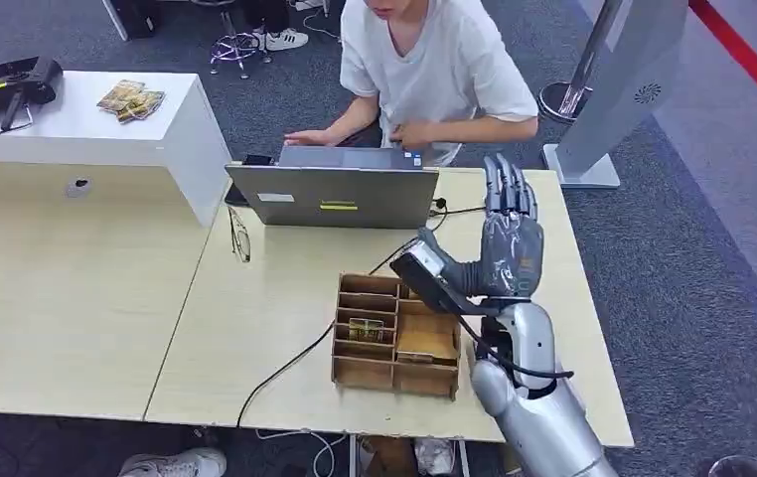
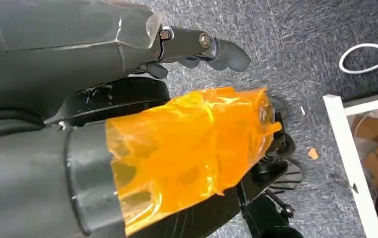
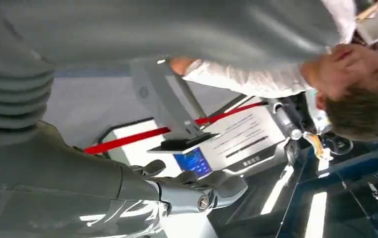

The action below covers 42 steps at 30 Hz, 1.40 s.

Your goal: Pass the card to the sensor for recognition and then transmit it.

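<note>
My right hand (image 1: 510,241) is raised above the table's right part, fingers straight up and apart, back toward me. Its thumb (image 1: 454,270) reaches left to the black camera fixed to my right wrist, over the wooden compartment box (image 1: 355,372). I see no card in this hand; the right wrist view shows its thumb (image 3: 212,191) bare. One card (image 1: 365,330) lies in a middle compartment of the box. My left hand (image 2: 197,47) hangs beside my body over the carpet, holding nothing.
A person in a white shirt (image 1: 434,70) sits behind an open laptop (image 1: 335,194) at the far table edge. A black cable (image 1: 285,368) runs to the front edge. Glasses (image 1: 239,237) lie left of it. More cards (image 1: 131,99) rest on a white box (image 1: 181,149).
</note>
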Each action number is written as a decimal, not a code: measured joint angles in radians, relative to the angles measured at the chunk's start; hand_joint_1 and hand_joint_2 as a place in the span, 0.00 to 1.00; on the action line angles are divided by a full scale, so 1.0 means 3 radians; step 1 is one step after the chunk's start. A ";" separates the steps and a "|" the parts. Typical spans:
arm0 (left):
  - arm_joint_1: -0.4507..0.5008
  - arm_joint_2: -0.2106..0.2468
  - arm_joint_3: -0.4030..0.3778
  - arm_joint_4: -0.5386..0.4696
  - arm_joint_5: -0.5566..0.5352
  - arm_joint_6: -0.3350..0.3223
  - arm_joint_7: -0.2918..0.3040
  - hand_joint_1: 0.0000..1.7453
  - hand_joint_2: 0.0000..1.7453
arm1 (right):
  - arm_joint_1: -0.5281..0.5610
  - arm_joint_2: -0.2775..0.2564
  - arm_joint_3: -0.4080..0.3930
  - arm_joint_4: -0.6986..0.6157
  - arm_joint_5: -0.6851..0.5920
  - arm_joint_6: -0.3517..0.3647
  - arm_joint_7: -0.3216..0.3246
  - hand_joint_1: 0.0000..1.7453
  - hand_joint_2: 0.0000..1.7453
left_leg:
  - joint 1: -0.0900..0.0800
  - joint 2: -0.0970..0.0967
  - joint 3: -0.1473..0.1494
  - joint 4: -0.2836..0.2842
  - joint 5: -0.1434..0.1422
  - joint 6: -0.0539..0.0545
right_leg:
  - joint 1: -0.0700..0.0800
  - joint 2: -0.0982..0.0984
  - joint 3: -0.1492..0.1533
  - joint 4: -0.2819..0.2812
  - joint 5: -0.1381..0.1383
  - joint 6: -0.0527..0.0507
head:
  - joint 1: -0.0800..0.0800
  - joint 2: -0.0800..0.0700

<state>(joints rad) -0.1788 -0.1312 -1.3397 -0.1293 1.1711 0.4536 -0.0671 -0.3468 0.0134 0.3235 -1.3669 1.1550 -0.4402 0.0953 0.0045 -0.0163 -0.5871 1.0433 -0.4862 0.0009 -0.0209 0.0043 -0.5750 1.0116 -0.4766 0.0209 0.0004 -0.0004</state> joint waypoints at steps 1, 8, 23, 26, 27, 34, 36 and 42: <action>0.0002 0.0000 0.0000 0.0000 0.0016 0.0006 -0.0005 0.00 0.00 | 0.0030 0.0004 0.0010 -0.0049 -0.0073 -0.0002 -0.0044 0.00 0.00 | 0.0000 0.0000 0.0000 0.0000 0.0000 0.0000 | 0.0000 0.0000 0.0000 0.0000 0.0000 0.0000 | 0.0000 0.0000; 0.0017 0.0011 0.0006 0.0000 0.0137 0.0036 -0.0111 0.00 0.00 | 0.0307 0.0016 0.0093 -0.0409 -0.0618 0.0000 -0.0360 0.00 0.00 | 0.0000 0.0000 0.0000 0.0000 0.0000 0.0000 | 0.0000 0.0000 0.0000 0.0000 0.0000 0.0000 | 0.0000 0.0000; 0.0088 0.0051 0.0113 0.0000 0.0317 0.0086 -0.0245 0.00 0.00 | 0.0853 0.0011 0.0298 -0.0912 -0.1269 0.0012 -0.0819 0.00 0.00 | 0.0000 0.0000 0.0000 0.0000 0.0000 0.0000 | 0.0000 0.0000 0.0000 0.0000 0.0000 0.0000 | 0.0000 0.0000; 0.0099 0.0057 0.0140 0.0000 0.0357 0.0097 -0.0273 0.00 0.00 | 0.0954 0.0010 0.0347 -0.0989 -0.1471 0.0015 -0.0924 0.00 0.00 | 0.0000 0.0001 0.0000 0.0000 0.0000 0.0000 | 0.0000 0.0000 0.0000 0.0000 -0.0001 0.0000 | 0.0000 0.0000; 0.0100 0.0057 0.0146 0.0001 0.0371 0.0098 -0.0286 0.00 0.00 | 0.0991 0.0008 0.0361 -0.1019 -0.1523 0.0017 -0.0953 0.00 0.00 | 0.0000 0.0000 0.0000 0.0000 0.0000 0.0000 | 0.0000 0.0000 0.0000 0.0000 -0.0001 0.0000 | 0.0000 0.0000; 0.0110 0.0064 0.0184 0.0001 0.0449 0.0135 -0.0322 0.00 0.00 | 0.1245 -0.0037 0.0404 -0.1186 -0.1868 0.0078 -0.1104 0.00 0.00 | 0.0000 0.0000 -0.0001 -0.0001 -0.0001 0.0000 | 0.0000 0.0000 -0.0001 -0.0001 -0.0001 0.0000 | 0.0000 0.0000; 0.0112 0.0065 0.0197 0.0001 0.0454 0.0133 -0.0340 0.00 0.00 | 0.1300 -0.0060 0.0417 -0.1213 -0.1897 0.0104 -0.1138 0.00 0.00 | 0.0000 0.0001 -0.0001 -0.0001 -0.0001 0.0000 | 0.0000 0.0000 -0.0001 -0.0001 -0.0001 0.0000 | 0.0000 0.0000; 0.0113 0.0066 0.0201 0.0001 0.0467 0.0131 -0.0345 0.00 0.00 | 0.1444 -0.0128 0.0435 -0.1228 -0.1891 0.0145 -0.1188 0.00 1.00 | 0.0000 0.0000 -0.0001 -0.0001 -0.0001 0.0000 | 0.0000 0.0000 0.0000 -0.0001 -0.0001 0.0000 | 0.0000 0.0000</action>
<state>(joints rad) -0.1448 -0.1114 -1.2795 -0.1289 1.3111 0.4929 -0.1705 0.0864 -0.0252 0.4540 -1.7353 0.5879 -0.3967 -0.2609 0.0046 -0.0162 -0.5873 1.0432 -0.4864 0.0009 -0.0209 0.0043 -0.5750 1.0114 -0.4768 0.0208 0.0004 -0.0004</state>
